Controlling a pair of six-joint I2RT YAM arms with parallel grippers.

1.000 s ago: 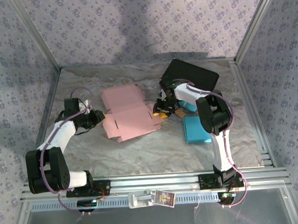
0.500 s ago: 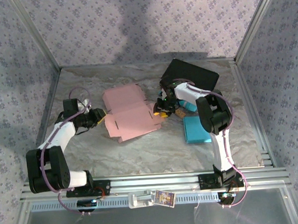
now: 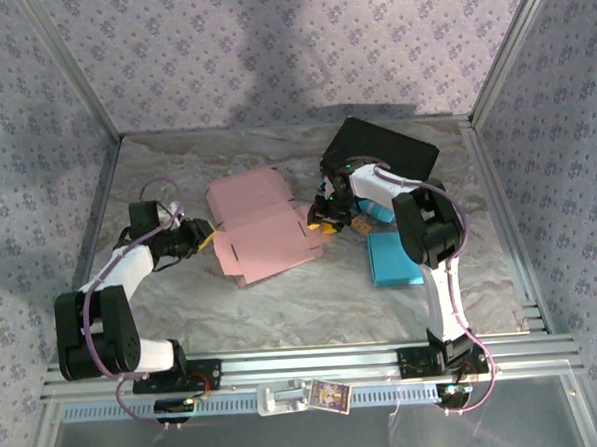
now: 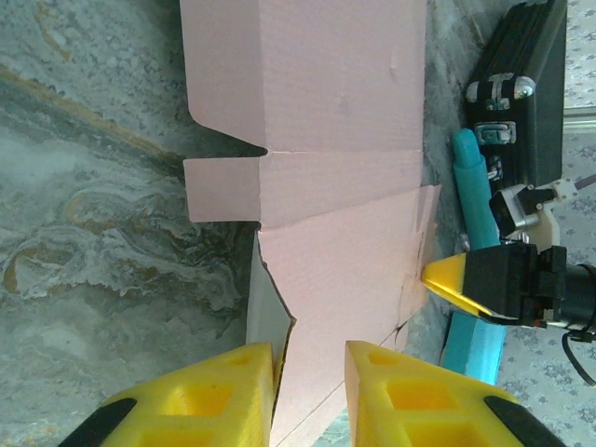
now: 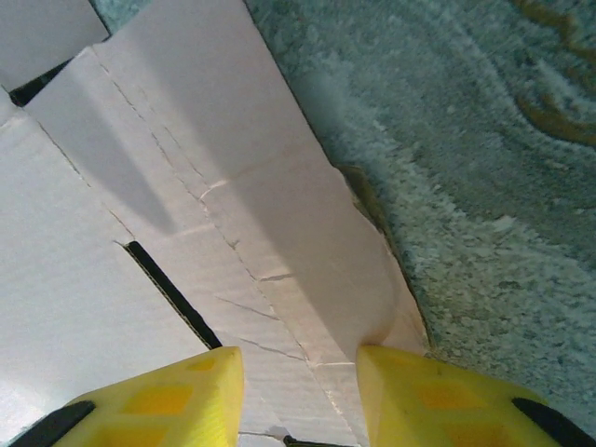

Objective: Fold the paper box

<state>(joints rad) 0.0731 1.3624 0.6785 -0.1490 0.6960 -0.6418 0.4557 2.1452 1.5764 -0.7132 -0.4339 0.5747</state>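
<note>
The pink paper box (image 3: 259, 226) lies unfolded and mostly flat in the middle of the table. My left gripper (image 3: 204, 236) is at its left edge. In the left wrist view its yellow fingers (image 4: 214, 396) stand apart over the pink sheet (image 4: 335, 261), and a raised flap (image 4: 265, 307), grey underneath, leans on the inner face of one finger. My right gripper (image 3: 321, 222) is at the box's right edge. Its jaws (image 5: 301, 352) are open over the creased panel (image 5: 186, 205), and one finger (image 5: 438, 391) presses against an upturned side flap.
A black case (image 3: 380, 147) lies behind the right gripper. A teal box (image 3: 392, 257) sits to its right, with another teal item (image 3: 378, 211) between them. Metal frame rails (image 3: 286, 364) and patterned walls bound the table.
My left gripper has moved only barely right against the box's left edge, and the box has slid slightly right with it. The right arm has stayed put.
</note>
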